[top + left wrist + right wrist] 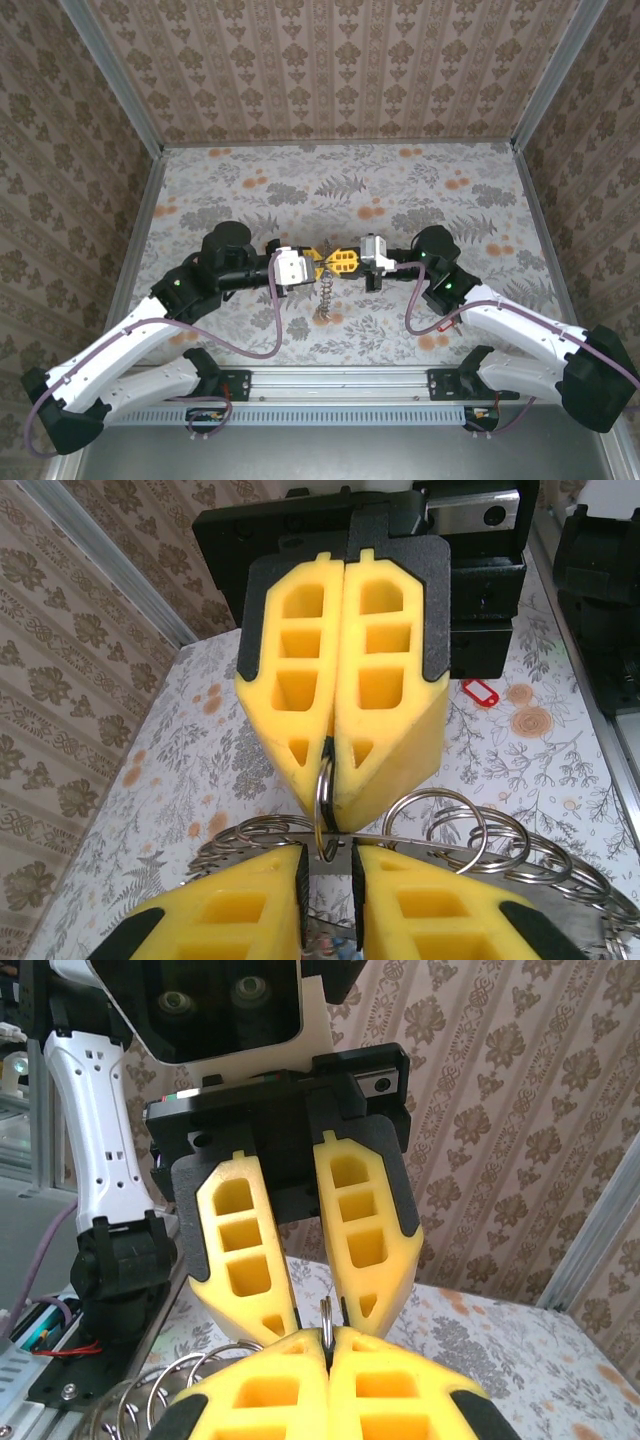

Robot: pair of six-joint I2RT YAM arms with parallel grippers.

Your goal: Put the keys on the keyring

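Holding the split ring (321, 800) steady matters most: the right claw (328, 780) pinches it tight, the left claw (322, 1324) stands narrowly parted just opposite, the keyring (325, 298) dangles below both, and a red key (481, 692) tag lies beyond on the worktop (200, 770).

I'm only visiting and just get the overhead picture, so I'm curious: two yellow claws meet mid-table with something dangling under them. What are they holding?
Observer: The left wrist camera shows the right gripper shut on one small ring, pinched at its fingertips.
Operator: And the dangling stuff?
Observer: Up close it is the keyring, a bunch of many overlapping steel rings.
Operator: Any keys nearby?
Observer: One red key tag lies on the table, apart from the rings.
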